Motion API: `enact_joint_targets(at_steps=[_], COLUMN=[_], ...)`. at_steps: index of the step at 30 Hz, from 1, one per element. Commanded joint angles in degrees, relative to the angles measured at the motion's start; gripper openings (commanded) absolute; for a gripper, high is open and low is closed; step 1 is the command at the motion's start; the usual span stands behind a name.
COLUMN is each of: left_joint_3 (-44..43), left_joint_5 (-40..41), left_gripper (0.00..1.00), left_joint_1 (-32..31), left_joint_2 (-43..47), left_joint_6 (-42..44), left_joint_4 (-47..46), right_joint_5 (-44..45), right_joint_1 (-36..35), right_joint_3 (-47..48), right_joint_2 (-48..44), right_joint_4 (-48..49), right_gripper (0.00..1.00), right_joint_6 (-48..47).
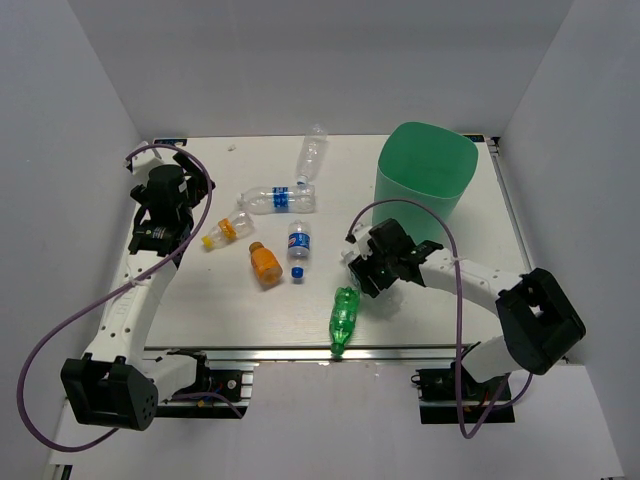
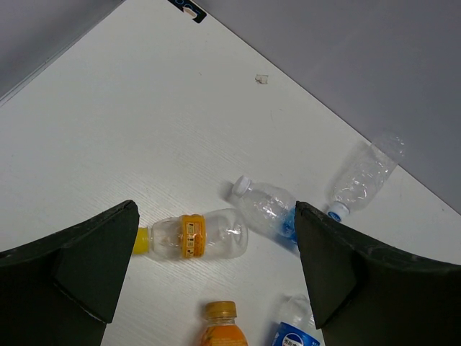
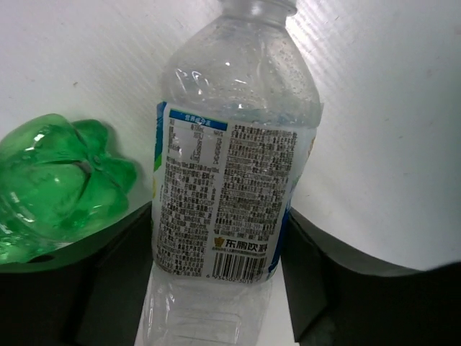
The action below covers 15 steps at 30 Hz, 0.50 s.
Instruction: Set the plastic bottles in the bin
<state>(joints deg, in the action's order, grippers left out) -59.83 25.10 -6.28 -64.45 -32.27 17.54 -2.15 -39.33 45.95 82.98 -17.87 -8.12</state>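
Right gripper [image 3: 216,238]: it is gripping the clear bottle [image 3: 230,144] across the lower label, fingers pressing both sides. The bottle seems to be lying on the table [image 1: 200,310], right of centre.
Left gripper [image 2: 216,238]: you are holding it wide and empty above the yellow-capped bottle [image 2: 191,234], on the left.
Bin [image 1: 415,195]: it is standing at the far right, just beyond the right gripper.
Risk, slip: you are gripping low on a thin, slick wall. In a lift the neck end may be sagging and the bottle twisting out.
Risk, crush: squeezing harder is likely denting it rather than securing it.
Risk, neighbour: the green bottle [image 3: 57,180] is lying just beside the left finger, its cap at the near edge. A nudge may be sending it off the table.
Risk, rim: the bin is tall, so a low carry may be clipping its rim.
Label, clear bottle: it is showing dense Chinese print, a barcode and a brand line that may read 东鹏饮料.
Labels, other bottles: they are showing blue or orange, too small to read.
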Motion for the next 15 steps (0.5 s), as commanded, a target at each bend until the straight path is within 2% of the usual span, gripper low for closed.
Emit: enact_joint_targets(at_steps=[1,7,11,15], left_joint_3=[0.1,0.6,0.8,1.3], left_joint_5=[1.0,0.7,0.7,-0.3], left_gripper=[0.98,0.98,0.98,0.98], left_joint_1=[0.0,0.0,0.0,0.0], left_joint_2=[-0.1,-0.2,-0.2,0.1], left_joint_6=[0.7,1.0,1.2,0.8], left_joint_4=[0.0,-0.8,-0.7,-0.9], right_joint_5=[-0.6,-0.1,-3.8,-11.5], right_joint_1=[0.8,0.8,0.8,0.8], right_joint_3=[0.8,5.5,12.5,23.5], right_joint_2=[0.6,-5.5,-9.9,-11.3], right_joint_4=[1.8,1.6,0.9,-1.5], right_gripper=[0.62,0.42,0.40,0.40], right_joint_6=[-2.0,-1.1,-1.7,-1.0])
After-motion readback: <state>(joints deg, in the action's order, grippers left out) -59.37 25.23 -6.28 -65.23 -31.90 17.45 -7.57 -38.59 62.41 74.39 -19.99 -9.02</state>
